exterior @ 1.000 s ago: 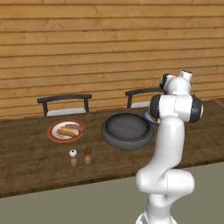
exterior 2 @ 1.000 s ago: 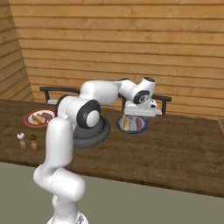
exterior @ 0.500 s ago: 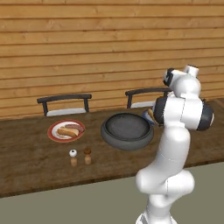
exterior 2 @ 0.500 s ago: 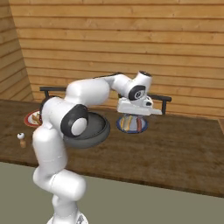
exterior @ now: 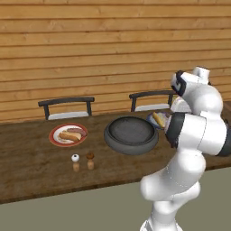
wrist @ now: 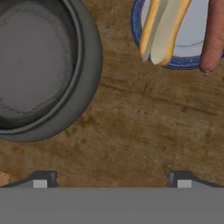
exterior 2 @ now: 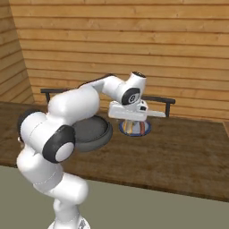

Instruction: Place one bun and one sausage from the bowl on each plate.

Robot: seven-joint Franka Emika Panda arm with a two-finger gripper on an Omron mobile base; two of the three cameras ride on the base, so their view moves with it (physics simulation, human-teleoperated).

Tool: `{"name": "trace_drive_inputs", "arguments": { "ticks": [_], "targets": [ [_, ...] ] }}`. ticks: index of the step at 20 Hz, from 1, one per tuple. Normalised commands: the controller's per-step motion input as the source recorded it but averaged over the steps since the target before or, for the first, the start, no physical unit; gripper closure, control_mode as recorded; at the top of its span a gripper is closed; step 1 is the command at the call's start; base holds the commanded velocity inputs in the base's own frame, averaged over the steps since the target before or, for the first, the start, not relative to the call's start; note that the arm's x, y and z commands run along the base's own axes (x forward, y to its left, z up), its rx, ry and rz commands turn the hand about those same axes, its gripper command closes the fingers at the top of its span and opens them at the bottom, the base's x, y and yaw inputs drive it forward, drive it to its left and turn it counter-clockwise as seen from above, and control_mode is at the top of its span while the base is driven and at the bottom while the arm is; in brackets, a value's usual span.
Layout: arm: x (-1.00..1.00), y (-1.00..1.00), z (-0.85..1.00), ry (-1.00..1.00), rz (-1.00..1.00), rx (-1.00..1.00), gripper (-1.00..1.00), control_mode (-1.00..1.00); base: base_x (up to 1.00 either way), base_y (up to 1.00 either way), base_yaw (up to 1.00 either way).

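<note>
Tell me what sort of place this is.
Likely a rendered dining corner of a kitchen: a long wooden table against a plank wall, two chairs behind it, and plates of buns and sausages.

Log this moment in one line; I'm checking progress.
jaws: open, empty | bowl: empty | red plate: bun+sausage | blue plate: bun+sausage

Layout around the spread jaws

Ahead of the gripper (wrist: 112,178), the bowl (wrist: 85,65) lies to one side and the plate (wrist: 183,61) to the other, just apart; a bun (wrist: 164,28) and a sausage (wrist: 213,37) lie side by side on that plate, bare table (wrist: 131,127) between.
</note>
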Motion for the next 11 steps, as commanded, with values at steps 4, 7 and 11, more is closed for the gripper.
{"name": "trace_drive_inputs", "arguments": {
  "ticks": [4,7,11],
  "targets": [
    [-0.84,0.5,0.02,0.0,0.0,0.0,-1.0,-1.0,0.0,0.0,0.0],
    [-0.83,0.59,0.0,0.0,0.02,0.0,-1.0,-1.0,0.0,0.0,0.0],
    [-0.82,0.65,0.01,0.0,0.04,0.0,-1.0,-1.0,0.0,0.0,0.0]
  ]
}}
